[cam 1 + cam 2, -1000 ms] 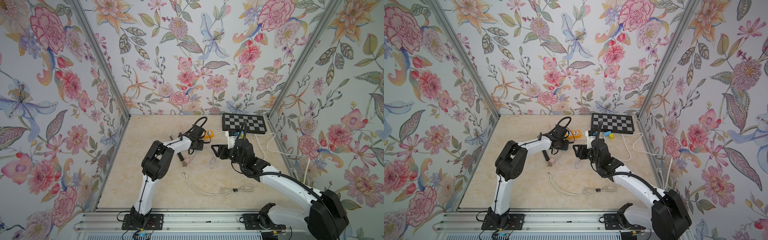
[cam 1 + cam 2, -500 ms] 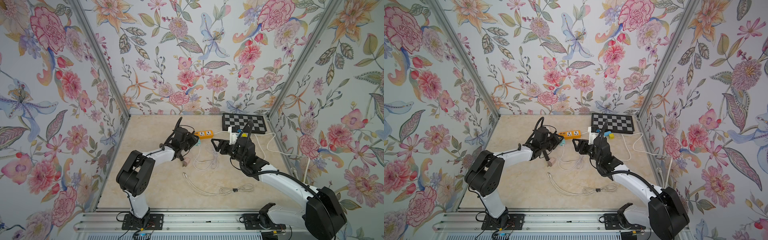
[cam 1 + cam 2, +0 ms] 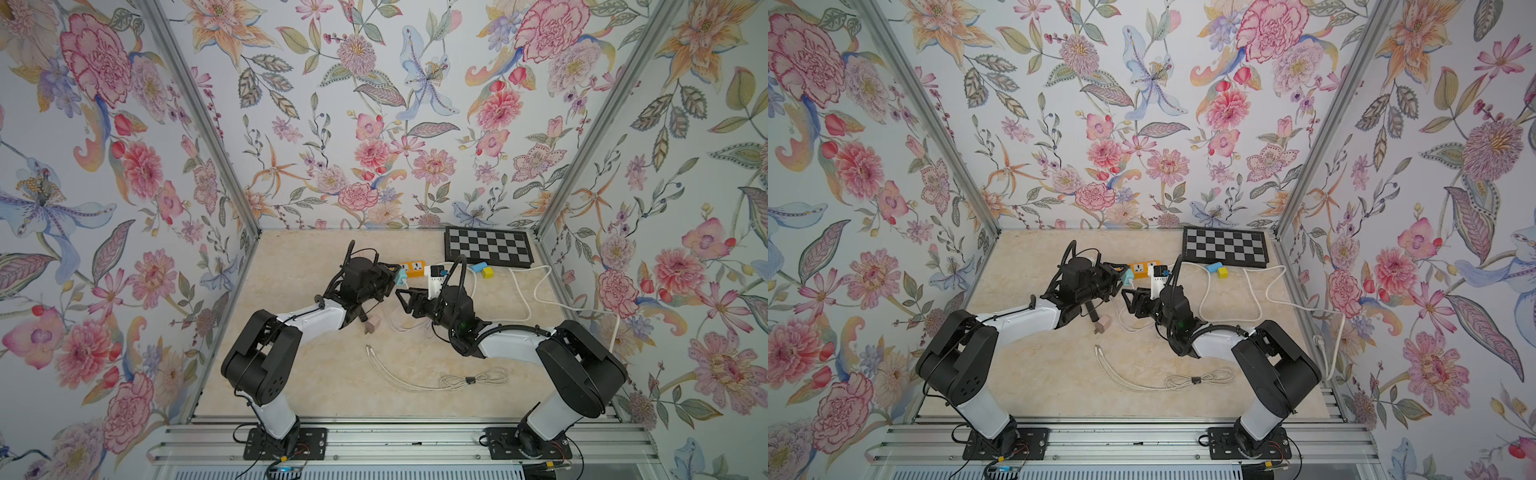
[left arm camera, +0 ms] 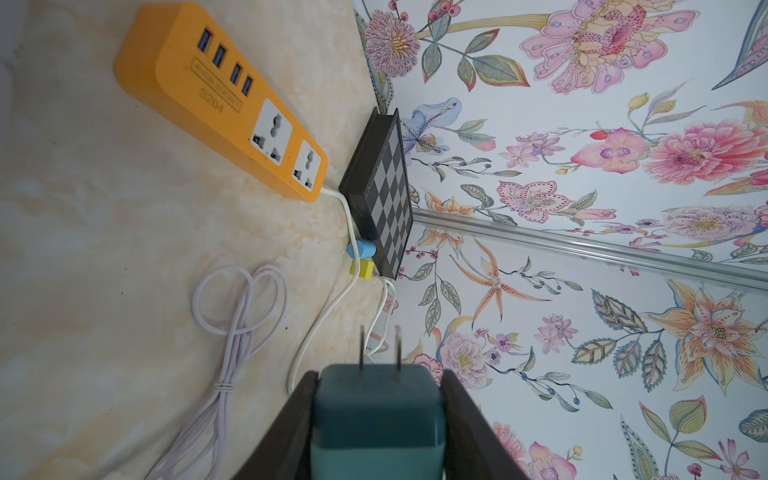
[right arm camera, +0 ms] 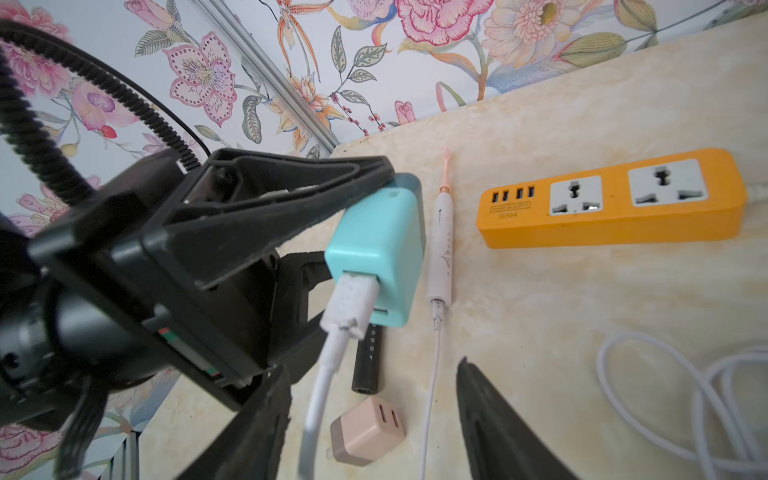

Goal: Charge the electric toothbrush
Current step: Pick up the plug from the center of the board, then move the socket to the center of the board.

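Your table point(image 3: 316, 374) is walled on three sides. In the far right corner the checkerboard point(image 3: 488, 247) lies flat. The orange strip point(image 3: 412, 268) lies near it toward the middle, and its white cord point(image 3: 523, 299) loops along the right wall. A bundled cable point(image 3: 436, 380) trails across the near half.

Your left gripper point(image 4: 379, 374) is clamped on the teal adapter point(image 5: 376, 232), whose prongs point out past the fingertips. A white USB plug point(image 5: 349, 303) sits in the adapter's back. The adapter is near the strip's USB end, not touching it.

Your right gripper point(image 5: 374, 368) faces it with jaws spread and nothing in them. The plug's cable runs close by one finger.

The toothbrush point(image 5: 441, 232) lies on the table between the teal adapter and the strip, with a thin cable in its base. A black cylinder point(image 5: 368, 361) and a pink adapter point(image 5: 365, 430) lie below the grippers. A blue cylinder point(image 3: 478, 266) and a yellow cube point(image 3: 487, 272) sit by the checkerboard.

In both top views you cannot pick out the toothbrush among the arms. Your left arm covers the black cylinder's far end.

You have open table on the far left; the far right corner is crowded.
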You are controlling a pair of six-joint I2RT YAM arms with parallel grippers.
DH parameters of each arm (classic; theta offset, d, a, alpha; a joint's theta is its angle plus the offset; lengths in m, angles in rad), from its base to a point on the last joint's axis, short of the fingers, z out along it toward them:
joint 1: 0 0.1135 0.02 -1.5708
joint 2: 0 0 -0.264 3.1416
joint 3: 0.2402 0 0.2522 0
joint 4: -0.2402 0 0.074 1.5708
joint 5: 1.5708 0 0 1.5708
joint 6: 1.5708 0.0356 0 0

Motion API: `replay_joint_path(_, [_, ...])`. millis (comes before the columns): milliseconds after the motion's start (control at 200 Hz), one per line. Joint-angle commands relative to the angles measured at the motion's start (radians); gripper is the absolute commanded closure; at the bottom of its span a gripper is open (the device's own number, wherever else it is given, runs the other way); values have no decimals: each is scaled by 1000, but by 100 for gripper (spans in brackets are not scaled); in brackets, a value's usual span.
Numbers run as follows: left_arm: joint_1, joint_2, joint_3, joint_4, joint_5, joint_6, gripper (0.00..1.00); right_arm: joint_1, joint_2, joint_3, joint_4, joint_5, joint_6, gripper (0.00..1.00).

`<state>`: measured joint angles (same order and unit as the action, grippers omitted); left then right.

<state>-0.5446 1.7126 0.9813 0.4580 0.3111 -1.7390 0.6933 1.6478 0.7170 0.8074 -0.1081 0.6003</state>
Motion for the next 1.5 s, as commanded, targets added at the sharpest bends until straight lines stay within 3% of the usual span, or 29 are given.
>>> replay_joint_path(0, [-14,-31,-16,47,11,-50,97,5,44,48,109,64,-57,38])
replay_joint_path(220, [-28,-36,-10,49,11,-51,96,1,117,103,128,97,-104,54])
replay_joint_path(420, [-39,-38,-15,60,19,-55,95,-1,146,138,143,52,-120,83])
replay_joint_path(490, [-39,-46,-19,57,-2,-30,84,-3,123,136,100,51,-137,91])
replay_joint_path(575, [-30,-83,-35,52,-80,39,60,-16,67,144,-16,45,-180,96])
replay_joint_path(671, [-5,-138,-32,-3,-171,193,38,-38,-10,184,-227,-33,-278,98])
replay_joint_path(756, [25,-226,-5,-107,-247,399,31,-110,-35,315,-581,-138,-407,99])
replay_joint_path(836, [41,-284,37,-264,-344,602,30,-158,9,474,-907,-183,-520,98])
replay_joint_path(931, [49,-329,80,-419,-428,812,29,-212,93,629,-1138,-198,-596,97])
replay_joint_path(1076, [52,-396,62,-510,-407,1079,28,-272,283,895,-1405,-189,-708,93])
replay_joint_path(1211, [51,-466,53,-610,-325,1287,27,-297,452,1098,-1508,-80,-781,93])
replay_joint_path(1491, [49,-629,-14,-740,-240,1531,23,-336,709,1445,-1516,-60,-837,93])
